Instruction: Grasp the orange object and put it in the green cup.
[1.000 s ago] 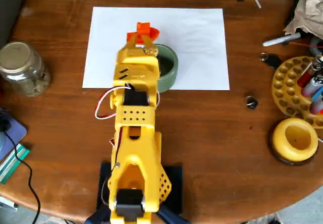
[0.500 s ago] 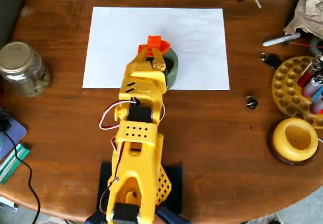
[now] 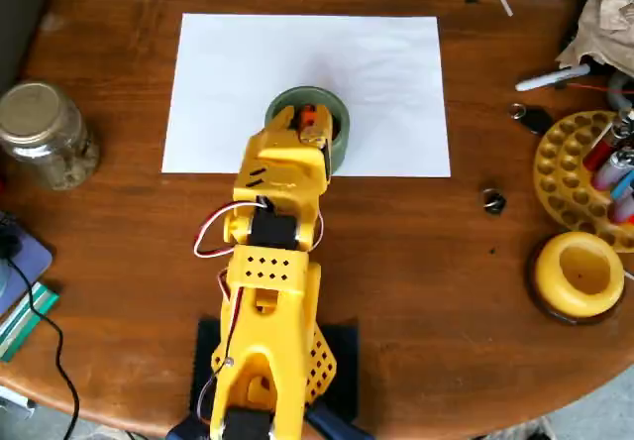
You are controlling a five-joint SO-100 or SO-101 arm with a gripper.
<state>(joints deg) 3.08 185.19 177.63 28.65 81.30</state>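
Yellow arm (image 3: 269, 291) is bolted on a dark base at the near edge of the round wooden table (image 3: 426, 291) and reaches straight toward the far side. Red and white wires loop out around its middle joint.

Its gripper (image 3: 300, 117) sits right over the mouth of the green cup (image 3: 338, 123), fingers pinching the orange object (image 3: 306, 116). Only a little sliver of orange shows between the yellow fingertips, inside the outline of the cup's dark opening. Can't really tell from above whether the piece is down inside the cup or just above the rim.

The cup stands on a white sheet of paper (image 3: 228, 73), near the sheet's near edge and a bit right of its middle. The paper covers the far-centre part of the table.

Off at the left edge there's a glass jar (image 3: 45, 133) with a metal lid. Along the right edge: a yellow round holder (image 3: 580, 274) nearest, then a yellow tray with holes (image 3: 570, 172) holding some pens or tubes, and a white marker (image 3: 550, 79) further back.
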